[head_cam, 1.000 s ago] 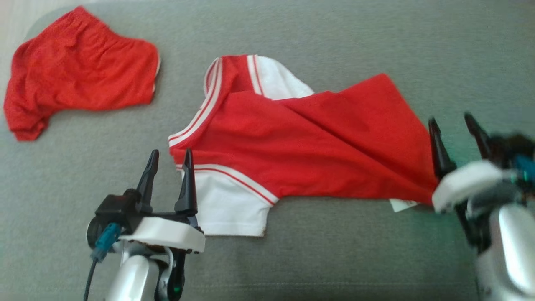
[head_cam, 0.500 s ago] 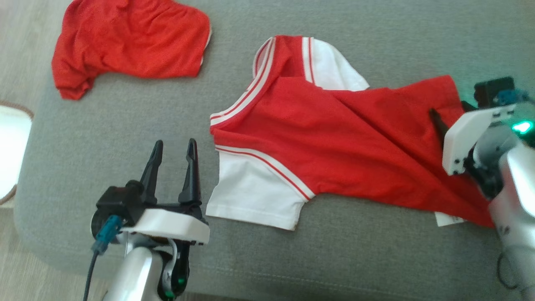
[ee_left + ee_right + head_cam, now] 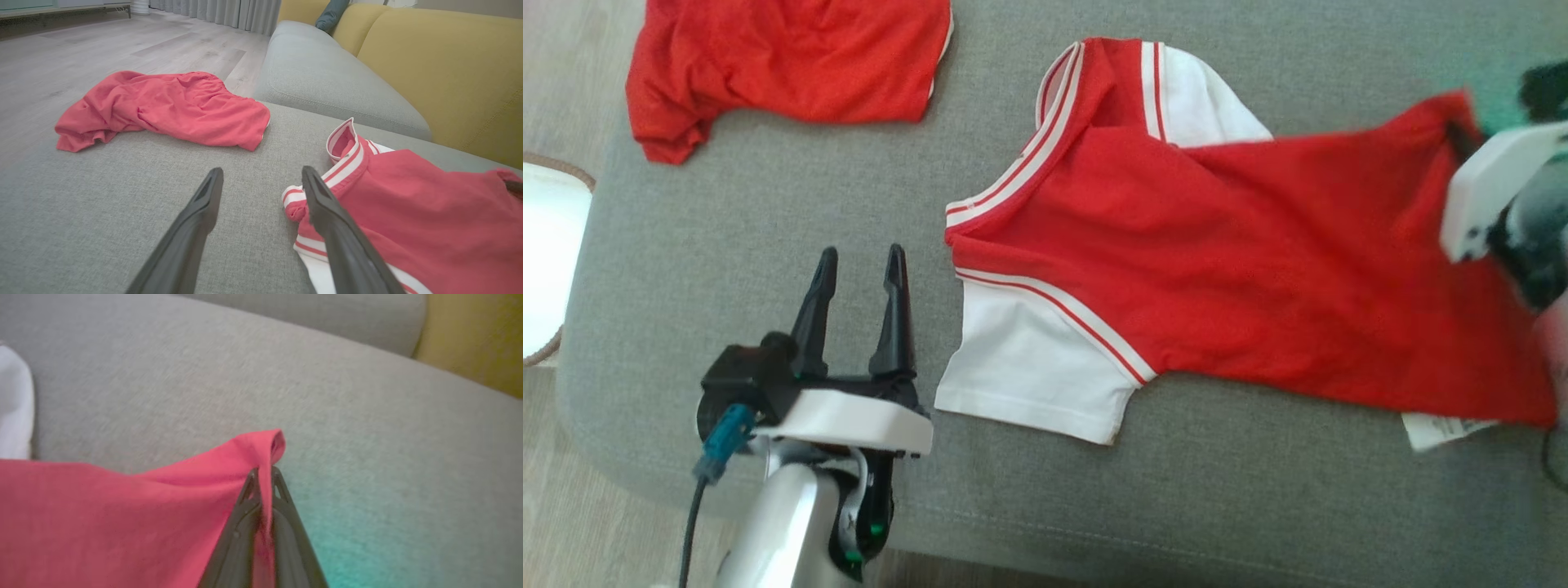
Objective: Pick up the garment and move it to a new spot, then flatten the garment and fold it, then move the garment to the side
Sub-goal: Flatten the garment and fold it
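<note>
The garment [image 3: 1258, 245] is a red shirt with white sleeves and striped trim, spread across the grey cushion [image 3: 727, 212]. My right gripper [image 3: 1460, 137] is at its far right corner, shut on a pinch of the red hem. The right wrist view shows the red cloth [image 3: 122, 514] pinched between the closed fingertips [image 3: 263, 473]. My left gripper [image 3: 860, 253] stands open just left of the collar and near sleeve, with nothing between its fingers. In the left wrist view the shirt [image 3: 429, 212] lies beside that gripper's [image 3: 262, 171] right finger.
A second red garment [image 3: 792, 57], crumpled, lies at the cushion's far left corner [image 3: 163, 106]. A white label [image 3: 1445, 429] sticks out under the shirt's near hem. The cushion's left edge drops to wooden floor, where a white round object [image 3: 543, 253] sits. A yellow sofa back [image 3: 449, 61] rises behind.
The head camera has shifted. My right gripper moved onto the shirt's far right corner and shut on it, drawing that corner outward. The left gripper stays open but has moved a little left, clear of the shirt.
</note>
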Robot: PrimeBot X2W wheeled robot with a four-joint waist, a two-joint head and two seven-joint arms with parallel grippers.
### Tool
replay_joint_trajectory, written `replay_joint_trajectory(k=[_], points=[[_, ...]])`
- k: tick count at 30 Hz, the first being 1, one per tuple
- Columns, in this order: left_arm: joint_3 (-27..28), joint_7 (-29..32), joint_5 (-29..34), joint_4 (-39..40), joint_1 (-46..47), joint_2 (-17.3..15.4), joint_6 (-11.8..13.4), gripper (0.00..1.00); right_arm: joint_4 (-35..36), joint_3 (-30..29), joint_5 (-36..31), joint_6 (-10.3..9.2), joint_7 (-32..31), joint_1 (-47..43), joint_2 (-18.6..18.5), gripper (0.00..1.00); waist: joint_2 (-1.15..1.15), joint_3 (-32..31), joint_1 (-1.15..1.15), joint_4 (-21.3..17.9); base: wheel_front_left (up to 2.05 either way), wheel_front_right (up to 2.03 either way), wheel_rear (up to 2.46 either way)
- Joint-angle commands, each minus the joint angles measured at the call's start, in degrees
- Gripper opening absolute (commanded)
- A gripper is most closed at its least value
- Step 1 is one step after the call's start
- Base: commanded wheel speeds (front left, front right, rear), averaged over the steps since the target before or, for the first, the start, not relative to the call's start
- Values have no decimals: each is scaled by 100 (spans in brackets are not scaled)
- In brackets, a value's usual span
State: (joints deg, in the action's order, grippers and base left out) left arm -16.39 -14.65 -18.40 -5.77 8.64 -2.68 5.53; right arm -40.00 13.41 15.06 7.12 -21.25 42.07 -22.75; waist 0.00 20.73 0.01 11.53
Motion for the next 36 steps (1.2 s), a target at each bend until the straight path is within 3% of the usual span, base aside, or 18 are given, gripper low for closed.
replay_joint_trajectory(k=[1,16,17,19,28,36], points=[[171,-35,-12,221,187,-20,22,100,53,-123,-154,36,214,338,-131,0,0,59,-1,12,0,0,0],[110,-35,-8,303,348,-20,35,100,-1184,-1417,-1564,36,1238,1605,210,0,0,247,-1,143,0,0,0],[102,-35,-2,311,354,-20,30,100,-1232,-1488,-1626,36,1360,1634,243,26,0,243,-1,128,0,0,0],[78,-35,14,321,357,-20,22,100,-1329,-1641,-1762,36,1589,1670,305,100,0,218,-1,73,0,0,0],[80,-35,140,339,250,-20,-63,100,-1198,-1823,-1752,36,2881,1400,739,100,0,-187,-1,-390,0,0,0],[202,-35,243,200,-51,-20,-131,100,58,-1719,-1257,36,3500,58,1238,100,0,-768,-1,-699,0,0,0]])
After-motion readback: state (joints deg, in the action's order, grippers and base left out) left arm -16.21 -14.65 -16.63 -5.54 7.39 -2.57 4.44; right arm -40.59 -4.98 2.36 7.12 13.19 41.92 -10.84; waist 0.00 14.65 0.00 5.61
